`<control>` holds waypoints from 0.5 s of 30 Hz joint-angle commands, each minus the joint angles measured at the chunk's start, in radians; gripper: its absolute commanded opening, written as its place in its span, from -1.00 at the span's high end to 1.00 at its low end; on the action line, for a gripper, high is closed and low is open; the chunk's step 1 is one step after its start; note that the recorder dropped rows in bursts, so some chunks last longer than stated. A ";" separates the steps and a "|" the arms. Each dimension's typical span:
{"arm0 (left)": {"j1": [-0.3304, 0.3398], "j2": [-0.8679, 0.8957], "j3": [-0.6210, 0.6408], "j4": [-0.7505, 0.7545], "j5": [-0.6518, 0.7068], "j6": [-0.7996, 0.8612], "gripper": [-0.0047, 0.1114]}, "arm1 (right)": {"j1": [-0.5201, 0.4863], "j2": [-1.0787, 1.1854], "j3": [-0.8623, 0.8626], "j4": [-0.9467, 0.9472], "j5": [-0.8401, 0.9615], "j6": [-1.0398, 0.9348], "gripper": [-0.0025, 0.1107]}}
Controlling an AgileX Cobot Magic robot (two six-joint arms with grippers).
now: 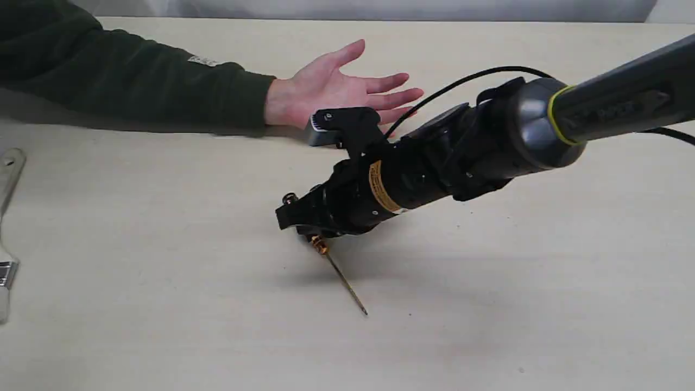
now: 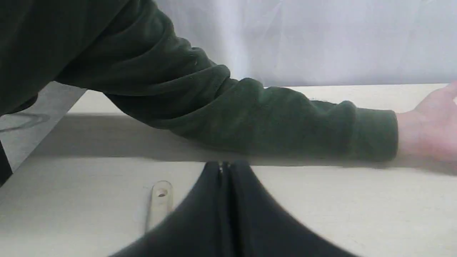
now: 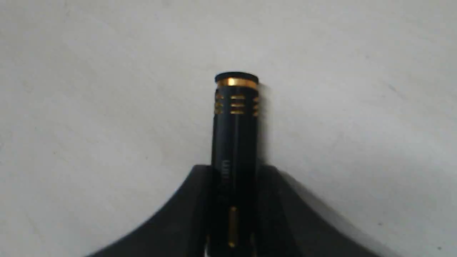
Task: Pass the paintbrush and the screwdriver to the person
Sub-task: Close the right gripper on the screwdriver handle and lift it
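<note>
My right gripper (image 1: 307, 220) is shut on the screwdriver (image 1: 342, 277) at mid-table. The gold collar and thin shaft slant out below it towards the front, the tip at or just above the tabletop. In the right wrist view the black handle with gold rings (image 3: 235, 121) sticks out between the fingers (image 3: 189, 200). The person's open hand (image 1: 336, 87) rests palm up behind the gripper, its dark green sleeve (image 1: 136, 70) running off to the left. The paintbrush (image 1: 6, 217) lies at the far left edge, and its handle end with the hole (image 2: 160, 194) lies well ahead of and below my left gripper (image 2: 223, 167), which is shut and holds nothing.
The right arm (image 1: 543, 125) and its black cable (image 1: 488, 73) stretch in from the right, low over the pale table (image 1: 163, 326). The sleeve (image 2: 250, 114) crosses the table far beyond my left gripper. A white backdrop (image 2: 321, 35) closes the far side.
</note>
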State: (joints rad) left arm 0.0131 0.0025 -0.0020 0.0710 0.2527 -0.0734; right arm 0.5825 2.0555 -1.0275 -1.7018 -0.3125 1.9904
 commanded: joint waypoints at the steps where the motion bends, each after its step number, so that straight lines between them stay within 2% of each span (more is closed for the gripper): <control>1: -0.002 -0.002 0.002 0.000 -0.003 -0.002 0.92 | -0.021 0.001 0.022 -0.043 0.038 -0.025 0.83; 7: -0.002 -0.002 0.002 0.000 -0.003 -0.002 0.92 | -0.057 -0.061 0.022 -0.043 -0.004 -0.041 0.83; 15: -0.002 -0.002 0.002 0.000 -0.003 -0.002 0.92 | -0.059 -0.157 0.014 -0.043 0.090 -0.054 0.83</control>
State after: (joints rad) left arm 0.0131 0.0025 -0.0020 0.0710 0.2527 -0.0734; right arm 0.5283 1.9206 -1.0086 -1.7386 -0.2539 1.9488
